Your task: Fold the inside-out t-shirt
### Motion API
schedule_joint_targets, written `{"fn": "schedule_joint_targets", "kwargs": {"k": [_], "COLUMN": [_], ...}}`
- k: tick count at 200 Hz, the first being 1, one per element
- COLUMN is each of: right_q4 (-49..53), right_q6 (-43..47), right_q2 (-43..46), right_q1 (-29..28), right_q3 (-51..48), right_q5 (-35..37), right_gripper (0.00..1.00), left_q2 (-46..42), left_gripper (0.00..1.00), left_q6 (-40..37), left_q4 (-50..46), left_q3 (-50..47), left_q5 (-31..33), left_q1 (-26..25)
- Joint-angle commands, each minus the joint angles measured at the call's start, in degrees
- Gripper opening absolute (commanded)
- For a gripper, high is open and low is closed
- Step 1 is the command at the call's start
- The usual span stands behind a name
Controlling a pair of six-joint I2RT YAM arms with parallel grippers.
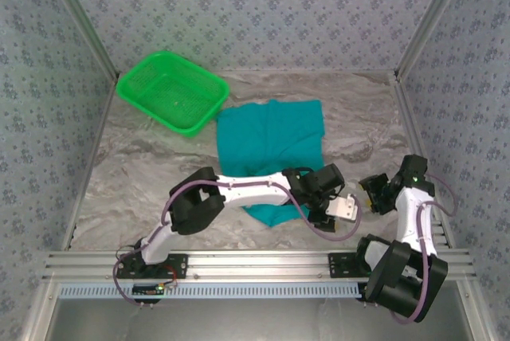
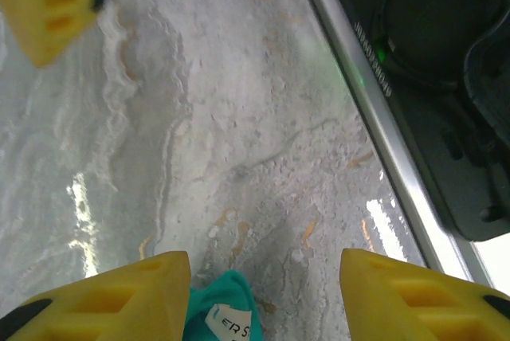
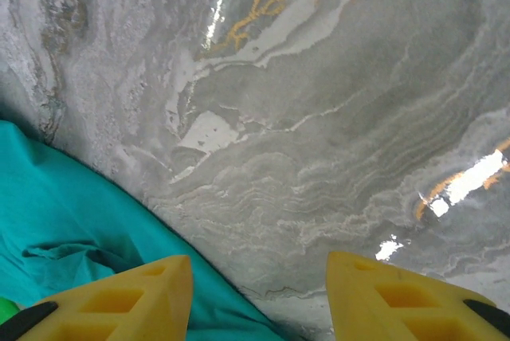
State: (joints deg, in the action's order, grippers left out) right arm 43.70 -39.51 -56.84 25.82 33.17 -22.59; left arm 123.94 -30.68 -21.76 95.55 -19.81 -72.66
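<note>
T-shirt (image 1: 271, 138): teal, rumpled, lying in the middle of the desk (image 1: 358, 118); its near end runs under the left arm (image 1: 239, 186).
Basket (image 1: 171, 90): green mesh, at the far left, just beside the shirt's far corner.
Left claw (image 2: 263, 269): jaws apart with bare desk between them. A teal corner with a white label (image 2: 231, 323) lies beside one finger, not clamped.
Right claw (image 3: 259, 269): jaws apart over bare marbled desk. The shirt's edge lies by one finger, not gripped.
Claws: near each other at the near right of the desk.
</note>
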Motion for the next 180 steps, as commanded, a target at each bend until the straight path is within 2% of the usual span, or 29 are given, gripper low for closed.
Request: {"fn": "schedule_joint_targets", "kwargs": {"k": [1,23,36,61,77,96,128,180], "right_q4": [-1.90,-2.70,-3.01,-3.49,-3.53,-3.51,-3.24,-3.98], "right_q6": [2.37,2.68,2.99,3.03,3.03,4.94,5.83,6.28], "right_q2": [-0.20,-0.93,-1.58,-1.79,-1.82,-1.87,-2.29,-3.40], "right_q1": [0.46,0.80,0.89,0.89,0.86,0.80,0.87,0.81], "right_q3": [0.54,0.25,0.22,-0.53,-0.93,-1.26,-1.18,-1.26], "right_q5": [-1.54,-1.05,-1.01,-1.14,-1.40,-1.41,-1.58,-1.87], "right_gripper": [0.50,0.50,0.50,0.50,0.50,0.50,0.50,0.50], "left_q2": [1.12,1.65,1.62,0.26,-1.24,-2.57,-2.91,0.40], "left_gripper": [0.53,0.53,0.52,0.47,0.45,0.49,0.51,0.57], "left_q6": [-2.26,-1.85,-1.42,-1.17,-0.99,-0.79,-1.66,-0.72], "left_q4": [-2.26,-0.45,2.86,7.86,10.71,12.71,12.09,12.49], "left_q3": [0.58,-0.67,-2.23,-5.02,-7.20,-8.52,-7.06,-4.93], "left_q5": [2.95,7.39,12.16,18.13,18.03,17.32,15.83,15.86], "left_q1": [-0.30,-0.68,-0.91,-1.40,-1.41,-1.46,-1.34,-1.73]}}
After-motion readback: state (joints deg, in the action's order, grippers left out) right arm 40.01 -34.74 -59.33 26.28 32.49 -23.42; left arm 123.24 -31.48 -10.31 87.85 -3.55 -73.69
